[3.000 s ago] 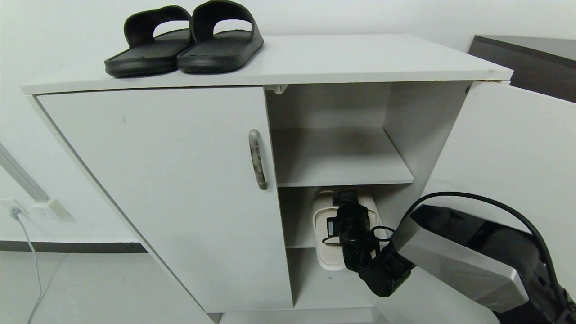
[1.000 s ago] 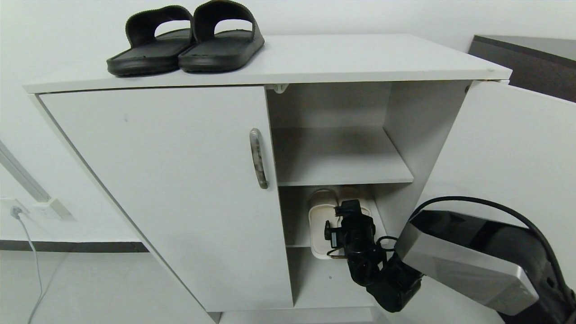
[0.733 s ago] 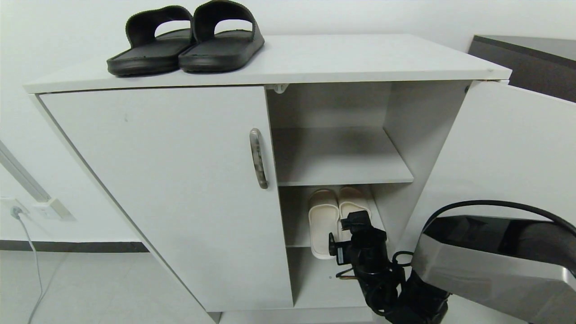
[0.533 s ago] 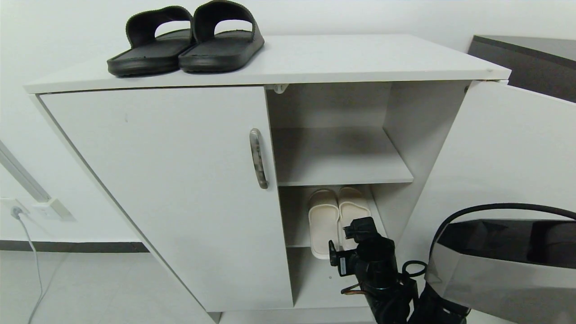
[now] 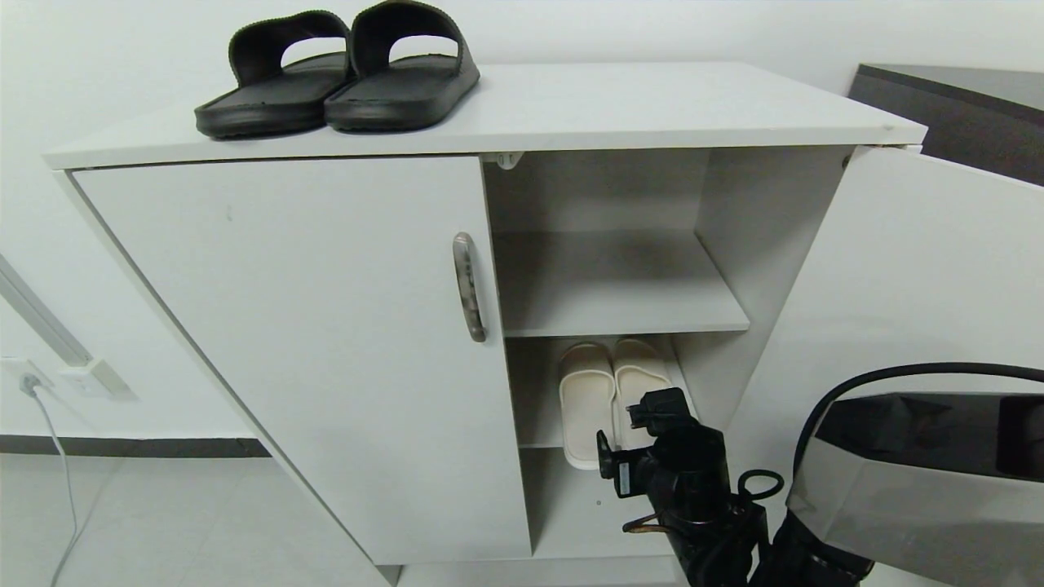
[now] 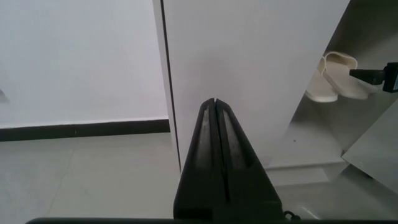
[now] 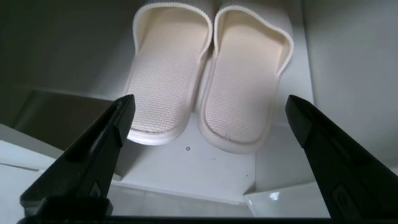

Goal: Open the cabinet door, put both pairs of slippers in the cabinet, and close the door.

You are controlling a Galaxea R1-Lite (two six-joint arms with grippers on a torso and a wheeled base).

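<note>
The black slippers (image 5: pixel 334 69) stand side by side on the left of the cabinet top (image 5: pixel 652 102). The white slippers (image 5: pixel 612 391) (image 7: pixel 211 87) lie flat on the middle shelf behind the open right door (image 5: pixel 897 269). My right gripper (image 5: pixel 656 412) (image 7: pixel 208 115) hangs open just in front of their heels, holding nothing. The left door (image 5: pixel 310 326) is closed, its metal handle (image 5: pixel 467 287) at its right edge. My left gripper (image 6: pixel 214 102) is shut on nothing, low in front of the closed left door, with the white slippers (image 6: pixel 339 78) off to one side.
The upper shelf (image 5: pixel 612 285) and bottom shelf (image 5: pixel 587 514) of the open compartment are bare. A wall socket with a cable (image 5: pixel 28 383) sits low on the left. A dark desk (image 5: pixel 954 114) stands behind the open door.
My right gripper set the white slippers down on the middle shelf, opened, and drew back out of the cabinet. The slippers now lie flat and uncovered. The black slippers have not moved.
</note>
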